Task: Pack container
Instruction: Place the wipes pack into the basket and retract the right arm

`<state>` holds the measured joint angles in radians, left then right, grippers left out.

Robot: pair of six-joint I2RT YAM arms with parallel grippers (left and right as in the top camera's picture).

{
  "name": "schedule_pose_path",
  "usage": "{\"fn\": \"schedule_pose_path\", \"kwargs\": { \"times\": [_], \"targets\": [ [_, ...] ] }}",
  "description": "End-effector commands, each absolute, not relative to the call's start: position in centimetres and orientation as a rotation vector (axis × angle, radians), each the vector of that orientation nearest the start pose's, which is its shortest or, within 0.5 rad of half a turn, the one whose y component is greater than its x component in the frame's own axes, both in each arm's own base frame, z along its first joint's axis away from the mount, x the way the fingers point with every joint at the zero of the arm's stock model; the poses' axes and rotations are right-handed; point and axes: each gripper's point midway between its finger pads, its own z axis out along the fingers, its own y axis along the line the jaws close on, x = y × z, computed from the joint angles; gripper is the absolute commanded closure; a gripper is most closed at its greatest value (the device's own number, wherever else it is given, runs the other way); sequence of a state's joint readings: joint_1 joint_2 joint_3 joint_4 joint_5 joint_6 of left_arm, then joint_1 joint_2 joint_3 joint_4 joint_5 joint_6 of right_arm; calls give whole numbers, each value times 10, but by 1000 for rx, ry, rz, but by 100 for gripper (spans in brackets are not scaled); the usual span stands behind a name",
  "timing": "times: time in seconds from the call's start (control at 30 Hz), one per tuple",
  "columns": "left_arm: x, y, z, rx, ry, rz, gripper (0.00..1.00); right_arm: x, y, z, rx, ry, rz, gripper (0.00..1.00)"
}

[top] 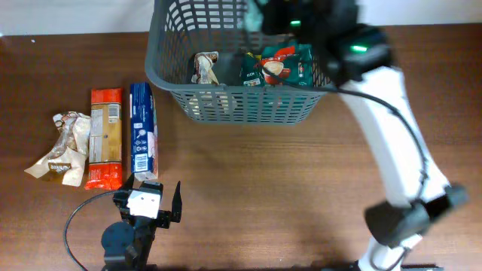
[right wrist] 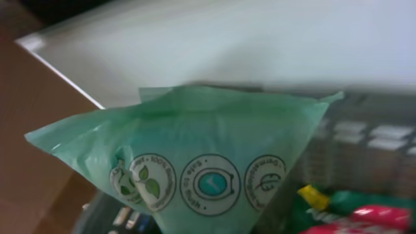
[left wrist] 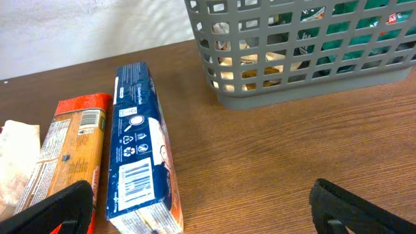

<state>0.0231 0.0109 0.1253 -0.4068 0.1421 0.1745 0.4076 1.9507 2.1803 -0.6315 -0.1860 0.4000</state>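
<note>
- The basket (top: 241, 105) stands at the far middle of the table (top: 301, 173), with a dark green and red packet (top: 279, 66) and a beige wrapper (top: 205, 68) already inside.
- The right gripper (top: 271, 19) reaches over the basket's far edge. Its fingers are hidden, but a pale green packet (right wrist: 208, 169) hangs right at its wrist camera, so I judge it gripped.
- The basket's inside lies straight below that packet, so the coming move is probably a plain release downward.
- The left gripper (left wrist: 201, 214) sits at the near left, spread wide and holding nothing.
- A blue packet (left wrist: 140, 162) lies just beyond it, its long axis running near to far.
- An orange packet (top: 105, 139) and a crumpled wrapper (top: 62, 147) lie further left; the left arm is the nearer one to all three.
</note>
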Motion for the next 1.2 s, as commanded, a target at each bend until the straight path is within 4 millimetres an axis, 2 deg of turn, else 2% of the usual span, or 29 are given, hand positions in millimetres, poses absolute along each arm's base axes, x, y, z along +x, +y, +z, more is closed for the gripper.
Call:
{"fn": "schedule_pose_path", "kwargs": {
  "times": [0.0, 0.07, 0.17, 0.3, 0.37, 0.43, 0.47, 0.5, 0.53, 0.57, 0.63, 0.7, 0.73, 0.77, 0.8, 0.83, 0.9, 0.93, 0.97, 1.0, 1.03, 1.07, 1.1, 1.17],
  "targets": [
    [227, -17, 132, 229, 1846, 11, 1, 533, 279, 320, 101, 2135, 769, 97],
    [227, -17, 132, 229, 1846, 11, 1, 538, 289, 292, 132, 2186, 777, 96],
    [227, -17, 133, 229, 1846, 11, 1, 542, 299, 261, 127, 2241, 760, 96],
    [227, -17, 132, 229, 1846, 11, 1, 545, 306, 230, 124, 2299, 744, 96],
    [227, -17, 133, 229, 1846, 11, 1, 544, 307, 222, 125, 2319, 736, 94],
    [227, -17, 132, 229, 1846, 11, 1, 545, 307, 224, 103, 2310, 729, 64],
    [227, -17, 132, 229, 1846, 11, 1, 547, 307, 228, 53, 2288, 718, 39],
    [227, -17, 132, 229, 1846, 11, 1, 546, 308, 234, 9, 2276, 715, 36],
    [227, -17, 133, 229, 1846, 11, 1, 544, 309, 239, -43, 2265, 720, 26],
    [227, -17, 133, 229, 1846, 11, 1, 538, 313, 250, -146, 2245, 742, 0],
    [227, -17, 132, 229, 1846, 11, 1, 524, 309, 272, -276, 2220, 745, 1],
    [227, -17, 132, 229, 1846, 11, 1, 506, 294, 309, -357, 2171, 689, 1],
    [227, -17, 132, 229, 1846, 11, 1, 499, 280, 332, -334, 2142, 663, 2],
    [227, -17, 132, 229, 1846, 11, 1, 496, 269, 345, -312, 2126, 640, 2],
    [227, -17, 133, 229, 1846, 11, 1, 491, 247, 367, -264, 2098, 592, 2],
    [227, -17, 133, 229, 1846, 11, 1, 486, 220, 391, -205, 2061, 538, 2],
    [227, -17, 132, 229, 1846, 11, 1, 479, 177, 422, -115, 2010, 464, 1],
    [227, -17, 133, 229, 1846, 11, 1, 472, 140, 442, -40, 1974, 406, 1],
    [227, -17, 133, 229, 1846, 11, 1, 466, 112, 455, 13, 1950, 368, 0],
    [227, -17, 132, 229, 1846, 11, 1, 460, 84, 465, 69, 1931, 328, 0],
    [227, -17, 132, 229, 1846, 11, 1, 450, 37, 476, 163, 1907, 263, 1],
    [227, -17, 132, 229, 1846, 11, 1, 448, 21, 477, 196, 1902, 239, 1],
    [227, -17, 133, 229, 1846, 11, 1, 438, -29, 476, 307, 1903, 163, 1],
    [227, -17, 133, 229, 1846, 11, 1, 428, -77, 464, 424, 1930, 101, 1]
  ]
}}
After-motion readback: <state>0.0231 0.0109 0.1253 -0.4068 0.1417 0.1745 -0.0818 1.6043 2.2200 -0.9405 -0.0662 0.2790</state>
